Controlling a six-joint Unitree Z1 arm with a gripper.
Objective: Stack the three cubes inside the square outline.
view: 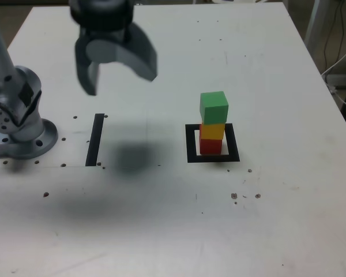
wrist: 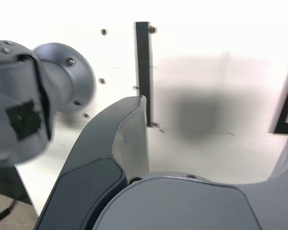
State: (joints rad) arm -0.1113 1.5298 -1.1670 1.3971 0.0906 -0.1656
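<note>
We count three cubes, one stack inside one square outline (view: 233, 143): red cube (view: 211, 147) bottom, yellow cube (view: 213, 131) middle, green cube (view: 214, 108) top. Claw (view: 122, 77) wide open, empty.

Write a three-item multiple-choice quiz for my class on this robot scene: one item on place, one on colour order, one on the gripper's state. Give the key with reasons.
1. Where does the cube stack stand?
A) On the straight black strip
B) Inside the black square outline
C) Beside the robot's base

2. Which colour order runs from bottom to top?
A) Red, yellow, green
B) Green, red, yellow
C) Yellow, green, red

3. What is the gripper's state?
A) Shut on a cube
B) Shut and empty
C) Open and empty

Key:
1 B: the black square outline surrounds the stack's foot.
2 A: the red cube is lowest, the yellow cube between, the green cube on top.
3 C: the grey gripper has its jaws spread, nothing between them.
</note>
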